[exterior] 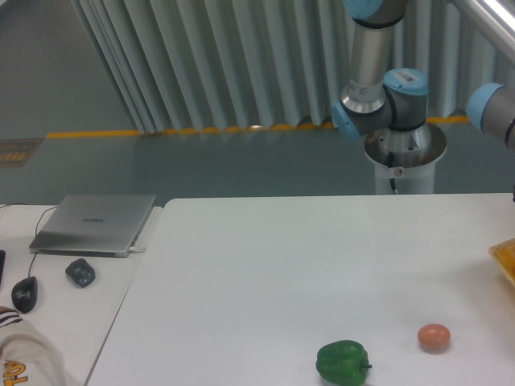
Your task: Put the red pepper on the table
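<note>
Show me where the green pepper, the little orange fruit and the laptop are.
green pepper point(343, 363), fixed camera, middle of its body.
orange fruit point(434, 337), fixed camera, centre of its round side.
laptop point(95, 223), fixed camera, middle of its closed lid.
</note>
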### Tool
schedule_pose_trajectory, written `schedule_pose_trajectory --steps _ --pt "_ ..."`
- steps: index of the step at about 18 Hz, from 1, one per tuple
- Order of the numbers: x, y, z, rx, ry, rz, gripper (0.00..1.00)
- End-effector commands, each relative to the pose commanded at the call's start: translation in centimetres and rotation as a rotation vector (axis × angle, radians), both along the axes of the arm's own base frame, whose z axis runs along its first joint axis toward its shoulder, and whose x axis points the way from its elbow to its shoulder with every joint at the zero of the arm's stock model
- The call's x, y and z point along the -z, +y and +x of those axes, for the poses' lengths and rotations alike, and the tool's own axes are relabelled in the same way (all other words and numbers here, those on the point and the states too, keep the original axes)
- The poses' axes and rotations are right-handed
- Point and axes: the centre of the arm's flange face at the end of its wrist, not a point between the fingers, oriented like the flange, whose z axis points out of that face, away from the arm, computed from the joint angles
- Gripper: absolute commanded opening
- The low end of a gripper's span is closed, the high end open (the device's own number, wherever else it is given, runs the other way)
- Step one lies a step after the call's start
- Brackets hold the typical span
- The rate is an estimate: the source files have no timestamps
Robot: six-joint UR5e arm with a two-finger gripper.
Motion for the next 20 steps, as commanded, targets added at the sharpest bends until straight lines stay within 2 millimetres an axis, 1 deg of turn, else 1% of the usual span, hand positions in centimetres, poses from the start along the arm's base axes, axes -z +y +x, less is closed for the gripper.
schedule_pose_trajectory --steps 3,5,7,10,16,19,20 --pt "0.5 -0.9 -0.8 0.024 -0.01 -0.009 1.0" --pt "1.2 -2.1 -2.2 0.053 -0.022 -0.013 1.0" --pt "1.6 -2.6 -3.1 0.077 -0.035 -0.019 1.0" --pt "2.0 -2.8 -3.2 0.08 -0.037 -0.02 1.0" --pt "2.6 -2.4 -3.2 0.085 -0.047 -0.024 1.0" --pt "3.6 -2.4 -3.4 0.083 -0.06 -0.029 1.0" --pt "3.6 -2.4 -3.4 0.083 -0.061 -0.03 1.0"
